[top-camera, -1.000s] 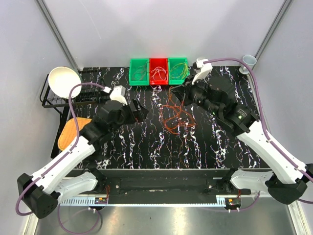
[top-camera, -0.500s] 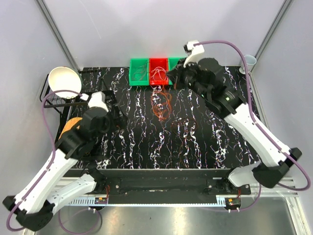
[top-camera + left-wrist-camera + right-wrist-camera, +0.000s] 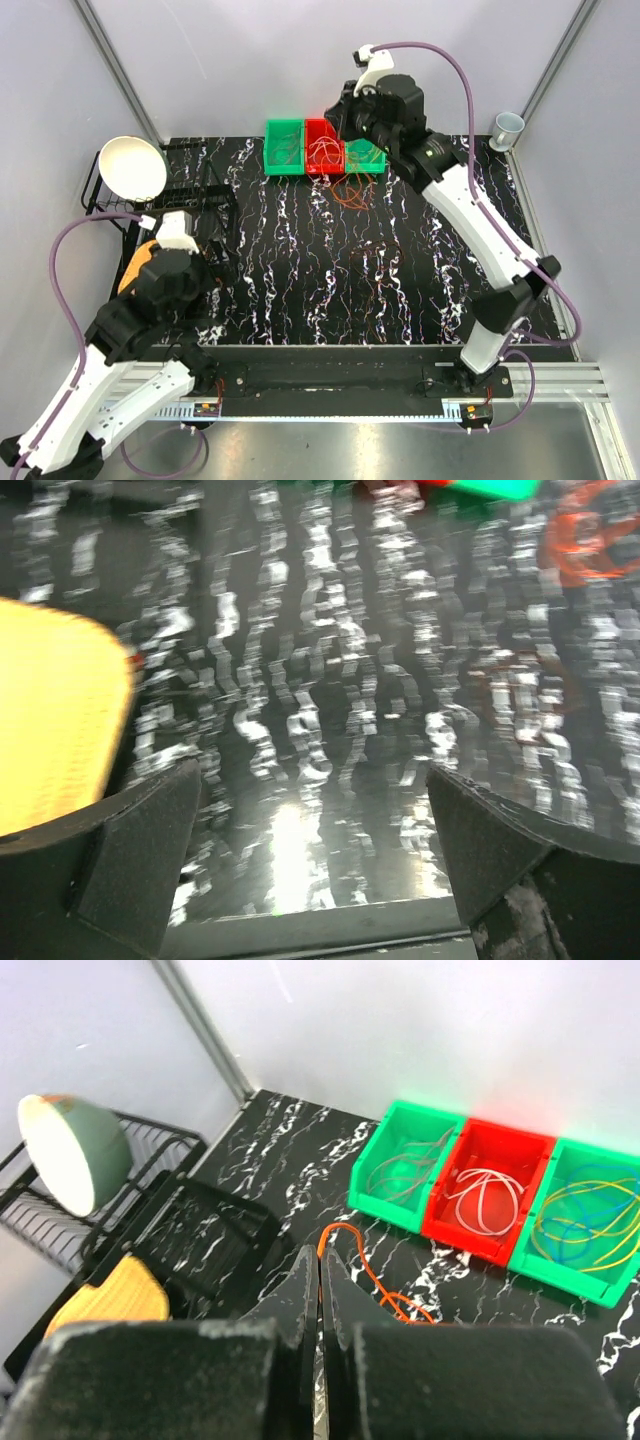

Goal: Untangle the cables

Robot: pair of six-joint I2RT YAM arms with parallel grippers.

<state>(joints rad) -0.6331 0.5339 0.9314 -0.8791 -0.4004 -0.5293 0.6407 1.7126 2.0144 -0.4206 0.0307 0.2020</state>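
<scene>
From above: finding the right gripper [image 3: 343, 118] poised high over the red bin [image 3: 323, 169] at the far edge of the table [image 3: 400, 270], and trailing a loose clump of orange cables [image 3: 350, 188] down onto the marble just in front of the bins. Noting the left green bin [image 3: 285, 170] and the right green bin [image 3: 365, 166] flanking the red one, each holding thin loops. Placing the left gripper [image 3: 215, 262] well apart from all this, low beside the orange pad [image 3: 135, 272].

Through the left wrist: looking out between jaws standing wide apart, with nothing between the pads [image 3: 140, 850] but bare marble. Catching the orange clump only as a blur at the top right.

Through the right wrist: seeing jaws pressed together and clamping a single orange strand at their tips, then following it as it curves away toward the clump below. Making out greyish loops in the left green bin, white ones in the red, yellow-green and blue in the right green. Passing over a bowl [image 3: 70, 1150] leaning in a wire rack [image 3: 150, 1200].

Judging the work well along: three bins already stocked, one other loose strand, dark reddish-brown, showing on the table. Leaving the orange clump to be teased apart and put away; not telling, at this fineness, how knotted it is.
</scene>
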